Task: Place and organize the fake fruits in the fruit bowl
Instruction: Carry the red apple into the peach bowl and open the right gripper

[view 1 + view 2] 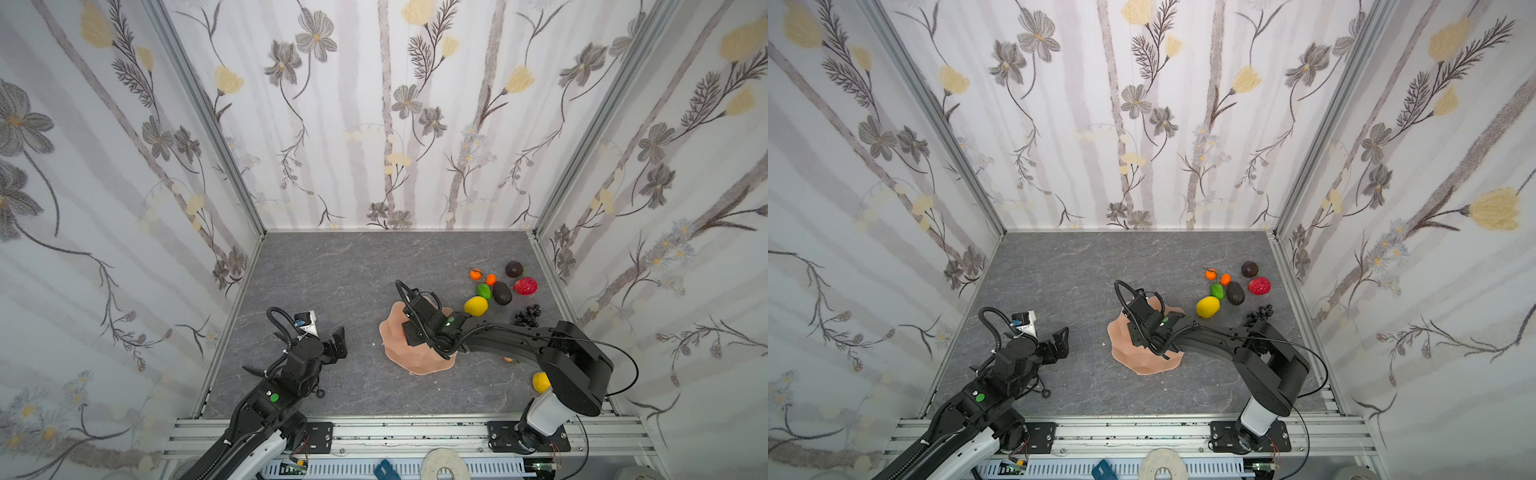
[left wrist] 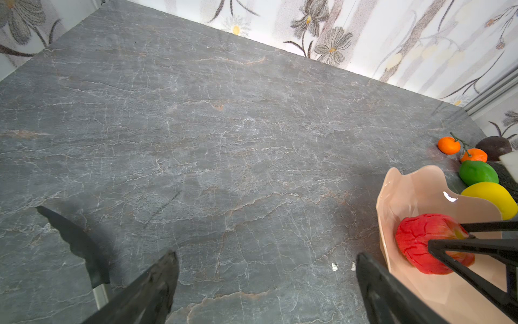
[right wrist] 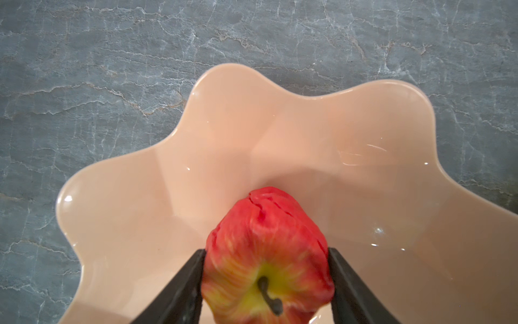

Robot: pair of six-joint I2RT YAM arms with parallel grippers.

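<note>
In both top views, the wide, pale peach-pink scalloped fruit bowl [image 1: 415, 361] [image 1: 1142, 361] is sitting on the grey marbled table [image 1: 332, 270], with the other small glossy plastic fruits [image 1: 502, 293] lying clustered near it. In the left wrist view, the left gripper [image 2: 266, 261] is hanging over bare table, jaws spread wide and empty. In the right wrist view, the right gripper [image 3: 266, 252] is clasping the crinkled red-and-yellow plastic apple [image 3: 266, 224] by both sides, low inside the bowl.

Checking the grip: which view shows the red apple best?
Right wrist view: the red apple sits close, stem visible, between the right gripper's fingers inside the fruit bowl. The left wrist view shows its side, partly behind those fingers. In both top views the arm hides it.
</note>
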